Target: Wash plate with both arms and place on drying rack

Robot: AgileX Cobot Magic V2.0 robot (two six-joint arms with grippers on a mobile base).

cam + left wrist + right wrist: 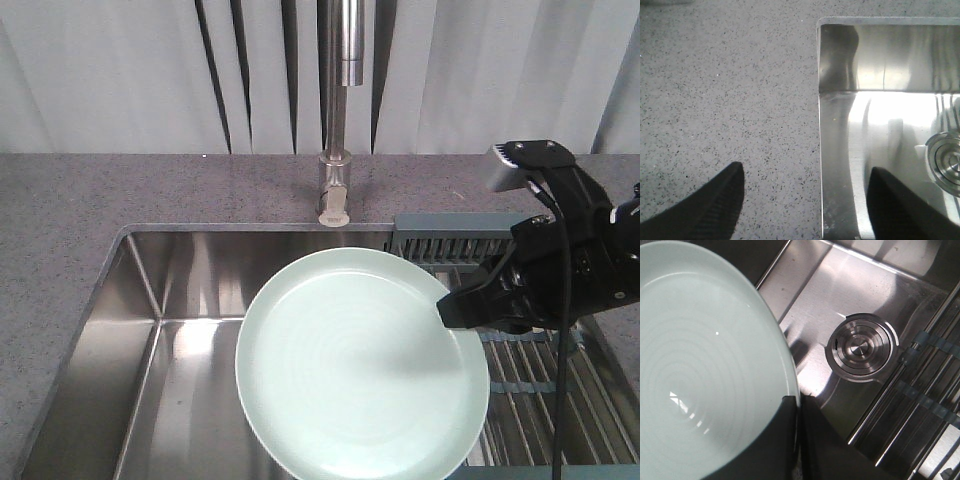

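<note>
Firmly pinched at its right rim by the right claw [462, 308], the plate [350, 370] hangs face up over the sink [180, 290], in front of the tap [338, 100]. The rack [530, 375] lies along the sink's right side, below that claw. The drain [860, 347] shows beyond the plate's edge in the right wrist view. The left claw [807, 172] gapes wide and empty, one finger above the worktop [715, 75], the other above the sink's left wall.

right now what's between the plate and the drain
Only bare steel sink floor lies between the plate and the drain; the right wrist view shows it.
</note>
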